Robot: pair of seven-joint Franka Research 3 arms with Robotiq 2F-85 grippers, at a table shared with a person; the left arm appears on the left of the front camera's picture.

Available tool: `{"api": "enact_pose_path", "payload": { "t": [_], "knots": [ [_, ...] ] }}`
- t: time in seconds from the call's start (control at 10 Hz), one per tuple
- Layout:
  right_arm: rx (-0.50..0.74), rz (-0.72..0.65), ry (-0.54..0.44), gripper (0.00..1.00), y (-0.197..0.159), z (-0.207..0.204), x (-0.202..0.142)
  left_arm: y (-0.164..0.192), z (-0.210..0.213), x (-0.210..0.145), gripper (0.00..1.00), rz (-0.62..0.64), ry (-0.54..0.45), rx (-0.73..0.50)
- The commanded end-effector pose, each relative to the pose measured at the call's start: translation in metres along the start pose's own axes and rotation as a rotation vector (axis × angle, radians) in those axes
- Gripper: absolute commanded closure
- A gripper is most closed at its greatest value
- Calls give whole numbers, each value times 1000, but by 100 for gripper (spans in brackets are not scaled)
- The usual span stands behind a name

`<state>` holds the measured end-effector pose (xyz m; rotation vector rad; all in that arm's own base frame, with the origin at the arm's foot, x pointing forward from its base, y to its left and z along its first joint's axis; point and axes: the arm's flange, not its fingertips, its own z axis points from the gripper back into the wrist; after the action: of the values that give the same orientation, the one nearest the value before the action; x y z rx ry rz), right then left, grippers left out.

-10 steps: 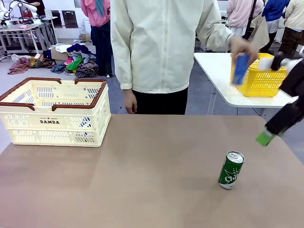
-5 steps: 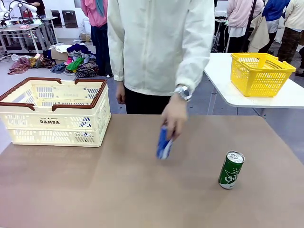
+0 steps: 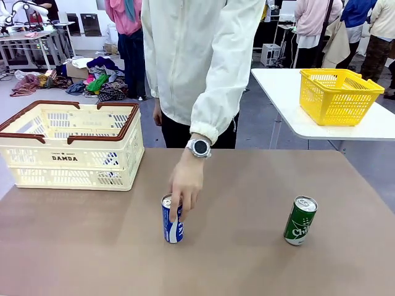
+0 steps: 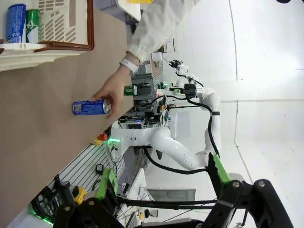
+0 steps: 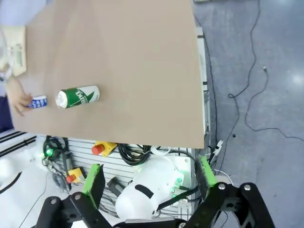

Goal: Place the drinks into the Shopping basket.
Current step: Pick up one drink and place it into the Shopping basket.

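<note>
Near the middle of the brown worktop (image 3: 247, 265), standing upright: blue drink can (image 3: 173, 220), with a person's hand (image 3: 185, 185) draped over it, fingers on its silver top and side. Well to the robot's right, also upright and alone: green drink can (image 3: 300, 220). At the far left corner, well apart from both cans: cream Shopping basket (image 3: 37, 166) with brown rim and handles. Beyond, on a white side table (image 3: 278, 92): small yellow basket (image 3: 339, 95), no part of the job.

Seen from the wrists, well away from both cans: left end effector (image 4: 162, 178) and right end effector (image 5: 149, 175), both spread wide, green pads apart, nothing between them.

Likely trouble from this point:

Reaching for the blue can with the hand on it: risk of striking or pinching fingers. Safer to wait, or to begin with the green one.

Coming down off-centre on such a slim, tall can: easily knocked over, then free to roll across the smooth surface and perhaps off an edge.

Clamping too high near the tapered top: chance of slipping out mid-carry.

Carrying too low toward the basket: danger of clipping the raised brown rim or a handle.

Letting go from too high: hard landing, possible dent or tumble inside.
</note>
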<state>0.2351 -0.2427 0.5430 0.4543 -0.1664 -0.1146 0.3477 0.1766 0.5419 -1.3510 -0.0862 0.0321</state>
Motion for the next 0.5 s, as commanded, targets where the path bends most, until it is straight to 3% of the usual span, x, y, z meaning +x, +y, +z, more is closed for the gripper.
{"api": "enact_pose_path", "payload": {
  "t": [0.0,0.2,0.4],
  "knots": [
    [-21,94,-7,0,41,-13,-5,-3,-1,0,0,6,-9,-12],
    [-122,172,48,0,98,-46,-4,-3,-1,0,0,6,-9,-12],
    [-218,288,156,0,172,-108,-6,-3,-1,0,0,6,-9,-12]
  ]
}}
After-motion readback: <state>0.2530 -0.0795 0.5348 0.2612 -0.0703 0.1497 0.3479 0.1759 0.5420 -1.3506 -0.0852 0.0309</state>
